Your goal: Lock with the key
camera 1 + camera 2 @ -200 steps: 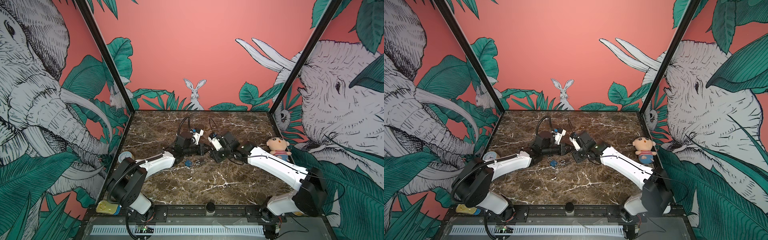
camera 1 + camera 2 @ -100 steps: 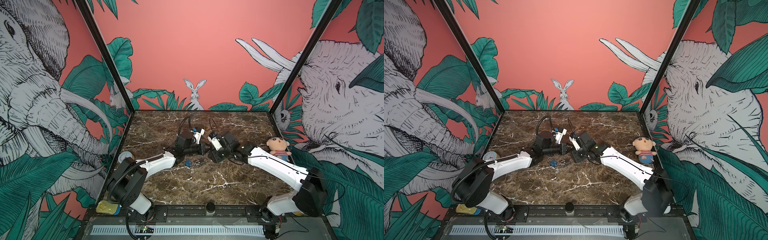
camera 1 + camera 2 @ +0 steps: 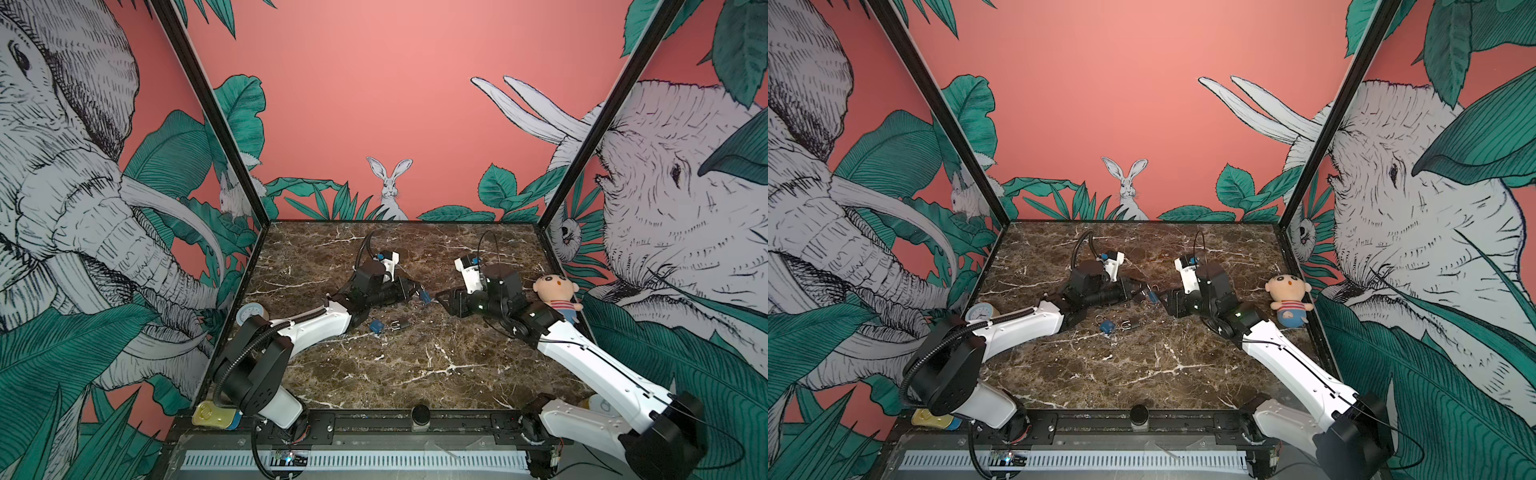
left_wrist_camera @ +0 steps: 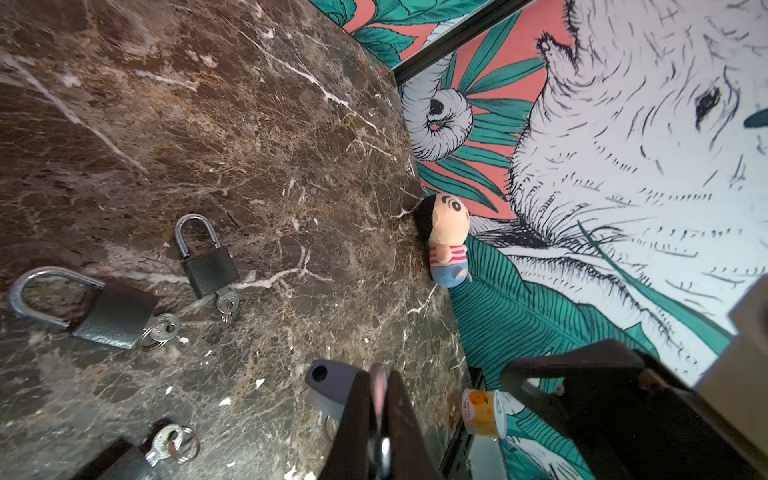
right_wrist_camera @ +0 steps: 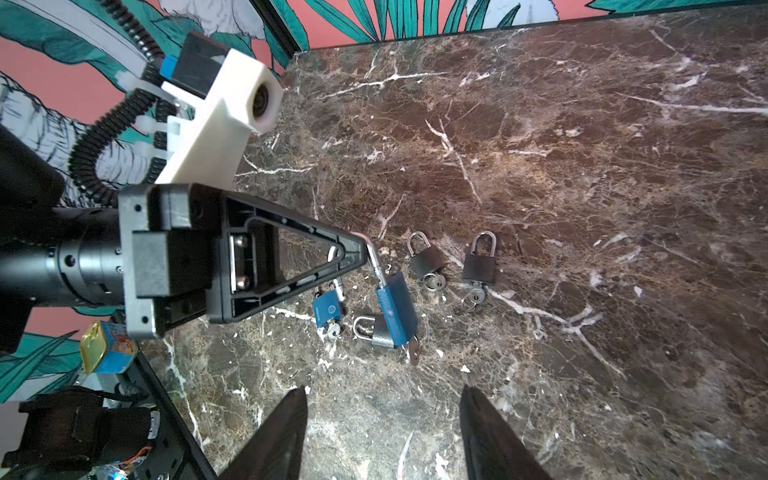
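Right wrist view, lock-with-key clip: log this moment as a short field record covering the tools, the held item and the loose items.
left tool: shut on the shackle of the blue padlock
key: sticks out under that padlock's body
right tool: open, empty
loose on table: smaller blue padlock, grey padlock, two black padlocks
bystander: plush doll at the table's right edge

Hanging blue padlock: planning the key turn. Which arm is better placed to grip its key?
Probably right: the left pincer holds the hanging blue padlock by its shackle; the right pincer is open, facing its key.
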{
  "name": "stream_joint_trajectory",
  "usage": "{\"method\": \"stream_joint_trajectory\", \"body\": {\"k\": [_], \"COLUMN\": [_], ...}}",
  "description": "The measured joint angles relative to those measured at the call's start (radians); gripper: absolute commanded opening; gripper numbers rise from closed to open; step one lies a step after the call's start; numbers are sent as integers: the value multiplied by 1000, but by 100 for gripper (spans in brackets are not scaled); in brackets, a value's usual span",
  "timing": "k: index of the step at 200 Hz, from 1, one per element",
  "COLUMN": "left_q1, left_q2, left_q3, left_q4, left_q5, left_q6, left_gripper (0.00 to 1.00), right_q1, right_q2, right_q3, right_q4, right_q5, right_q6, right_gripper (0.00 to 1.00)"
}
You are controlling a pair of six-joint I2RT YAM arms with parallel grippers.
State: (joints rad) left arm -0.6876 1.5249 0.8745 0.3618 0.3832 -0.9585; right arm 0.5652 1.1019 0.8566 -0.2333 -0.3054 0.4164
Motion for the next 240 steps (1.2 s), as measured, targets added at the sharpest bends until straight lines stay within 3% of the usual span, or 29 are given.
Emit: {"method": "stream_joint_trajectory", "body": {"k": [62, 146, 166, 195, 240], "left_q1": [-1, -29, -41, -45, -45], "left_q2": [-97, -139, -139, -139, -140], "left_q3": [72, 108, 109, 123, 140], "left_q4": [-83, -175, -185, -197, -197], "left_q5": [-37, -67, -66, -66, -69], "left_q6": [-103, -154, -160, -166, -168], "left_gripper": [0, 0, 0, 0, 0], "right_q1": [-3, -3, 0, 11, 16], "right_q2": [12, 71, 87, 111, 134], "right_q3": [-42, -11, 13, 40, 47], "right_q4": [119, 180, 187, 195, 199], "right_q5": [-72, -69, -69, -69, -60], "right_q6": [0, -46, -59, -69, -84], "right_gripper": [57, 56, 53, 40, 37]}}
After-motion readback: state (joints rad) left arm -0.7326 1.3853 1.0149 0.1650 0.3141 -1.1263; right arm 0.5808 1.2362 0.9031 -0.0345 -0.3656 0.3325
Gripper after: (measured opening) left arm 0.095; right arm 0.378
